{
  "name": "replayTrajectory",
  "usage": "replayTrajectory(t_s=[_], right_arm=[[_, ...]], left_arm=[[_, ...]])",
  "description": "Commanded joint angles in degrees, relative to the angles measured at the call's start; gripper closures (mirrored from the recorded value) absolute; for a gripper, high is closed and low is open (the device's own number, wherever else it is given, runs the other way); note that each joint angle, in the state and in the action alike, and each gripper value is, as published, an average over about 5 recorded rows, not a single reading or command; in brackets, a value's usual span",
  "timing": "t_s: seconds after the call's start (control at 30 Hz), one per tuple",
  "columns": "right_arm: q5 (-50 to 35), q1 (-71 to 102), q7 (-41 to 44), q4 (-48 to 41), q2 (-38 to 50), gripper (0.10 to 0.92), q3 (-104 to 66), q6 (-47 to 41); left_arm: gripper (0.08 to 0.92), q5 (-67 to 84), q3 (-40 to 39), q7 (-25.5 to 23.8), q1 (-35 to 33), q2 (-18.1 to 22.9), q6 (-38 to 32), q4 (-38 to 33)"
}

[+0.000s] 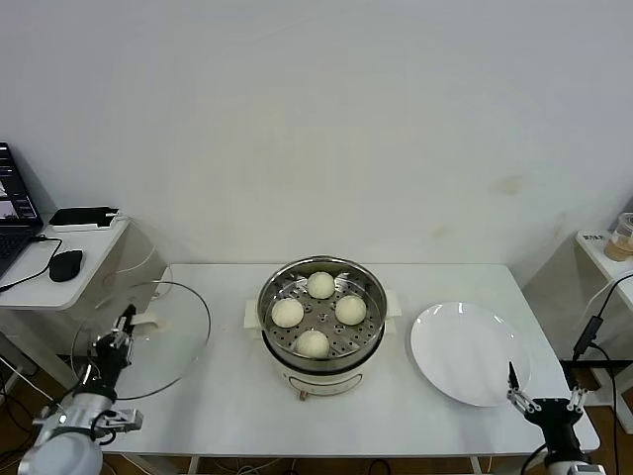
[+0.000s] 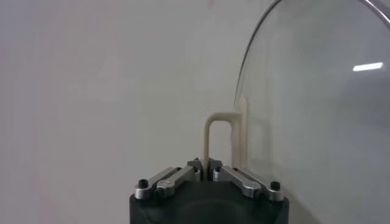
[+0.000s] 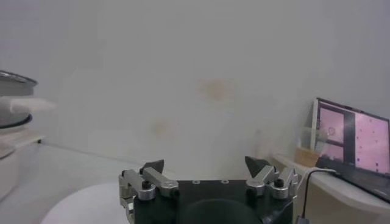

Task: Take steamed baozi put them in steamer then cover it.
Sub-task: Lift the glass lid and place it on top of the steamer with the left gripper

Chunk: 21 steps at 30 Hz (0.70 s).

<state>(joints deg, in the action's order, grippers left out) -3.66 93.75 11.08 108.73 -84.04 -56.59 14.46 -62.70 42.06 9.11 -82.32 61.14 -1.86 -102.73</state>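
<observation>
Presently, four cream-white round baozi (image 1: 318,312) sit inside the uncovered stainless-steel steamer (image 1: 321,327). Left gripper (image 1: 123,328) clenches the clear glass lid's (image 1: 148,341) cream handle (image 2: 212,141) at left; right gripper (image 1: 543,400) stands released near the white plate (image 1: 467,353).

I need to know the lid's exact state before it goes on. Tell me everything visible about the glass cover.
The cover is a round clear glass lid with a thin metal rim and a cream-white loop handle. The left end effector, shut on that handle, holds it tilted at the table's left edge, apart from the steamer.
</observation>
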Motion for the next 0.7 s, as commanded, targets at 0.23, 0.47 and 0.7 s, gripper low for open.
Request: replayTrajectory(t_s=[0.23,0.47,0.7], right_arm=[[4.58,0.17,-0.14,-0.43,-1.14,0.203,2.35,1.12],[7.57,-0.41,-0.52,-0.73,-1.82,0.203,5.59,1.12],[9.27,-2.0,-0.85,-2.51,-2.41,0.203,9.01,0.49]], left_arm=[[0.861,12.75,-11.51,-11.4,4.18,-11.19,14.36,-15.23],[0.861,14.26,-24.53,-11.95,13.95,-13.98,22.01,-15.52],[0.861,10.73,-35.16,-14.67,24.0,-8.54,29.63,-13.68]])
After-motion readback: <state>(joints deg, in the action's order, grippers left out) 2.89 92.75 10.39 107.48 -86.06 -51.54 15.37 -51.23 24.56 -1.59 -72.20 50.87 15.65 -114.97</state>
